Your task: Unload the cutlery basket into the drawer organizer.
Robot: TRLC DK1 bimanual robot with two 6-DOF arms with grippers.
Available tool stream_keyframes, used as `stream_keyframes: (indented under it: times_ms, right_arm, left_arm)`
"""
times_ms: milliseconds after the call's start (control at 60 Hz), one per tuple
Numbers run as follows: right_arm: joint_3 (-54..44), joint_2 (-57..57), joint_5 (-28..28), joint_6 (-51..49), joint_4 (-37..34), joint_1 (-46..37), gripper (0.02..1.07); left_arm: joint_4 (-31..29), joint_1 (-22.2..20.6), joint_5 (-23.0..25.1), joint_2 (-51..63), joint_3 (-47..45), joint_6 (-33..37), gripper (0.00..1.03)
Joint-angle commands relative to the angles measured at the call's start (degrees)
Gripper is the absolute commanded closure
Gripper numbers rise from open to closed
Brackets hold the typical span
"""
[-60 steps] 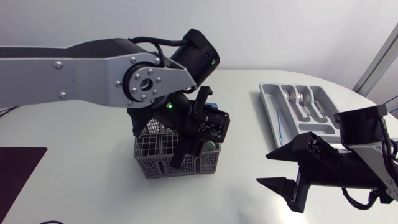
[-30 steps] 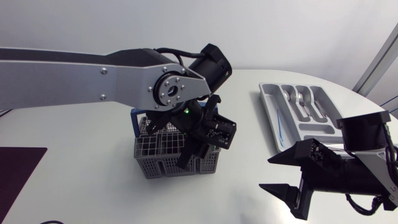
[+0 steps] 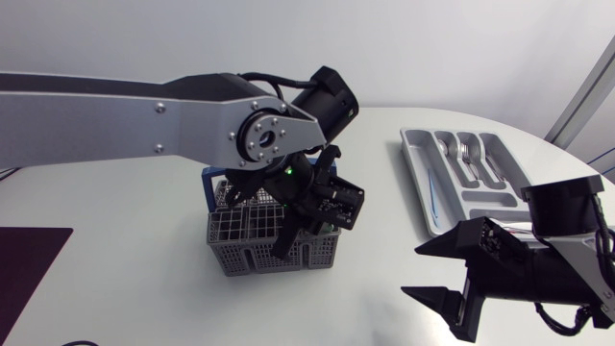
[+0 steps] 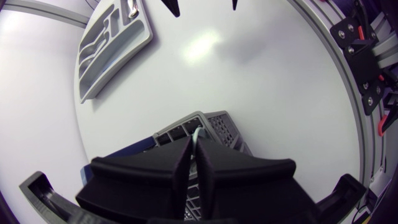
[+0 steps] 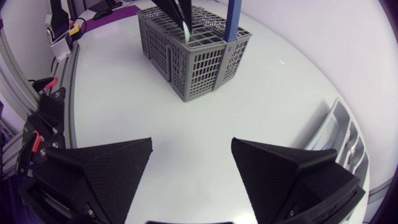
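Note:
The grey cutlery basket [image 3: 252,246] stands left of the table's middle, with a blue carrying handle [image 5: 233,18] upright on it. My left gripper [image 3: 289,234] reaches down into the basket from above. In the left wrist view this gripper [image 4: 193,142] is shut on a thin pale green utensil handle [image 4: 196,132]. The right wrist view shows the same pale handle [image 5: 186,32] under the left fingertips [image 5: 176,11]. The grey drawer organizer [image 3: 415,159] lies at the back right, with some metal cutlery [image 3: 468,152] in it. My right gripper [image 3: 444,275] hangs open near the front right, holding nothing.
A dark purple mat [image 3: 29,264] lies at the table's front left. The white tabletop [image 3: 375,240] separates the basket from the organizer. The table's rounded edge runs close behind the organizer [image 5: 346,144].
The left arm shifted a little to the right over the basket, and its fingers have closed on the pale handle. The right gripper sank slightly and stayed open.

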Motion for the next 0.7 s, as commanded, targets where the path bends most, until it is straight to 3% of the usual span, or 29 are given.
stream_keyframes:
  times_ms: [0,683]
  right_arm:
    - [-1.27,-0.94,-0.59,-1.41,-1.05,-0.18,0.15]
    - [0.75,-6.04,0.11,0.53,-4.3,0.97,0.15]
  left_arm:
    - [-0.86,-0.11,-0.09,-1.7,0.81,0.66,1.0]
    - [1.6,-0.38,-1.5,-15.06,-3.15,-3.04,1.0]
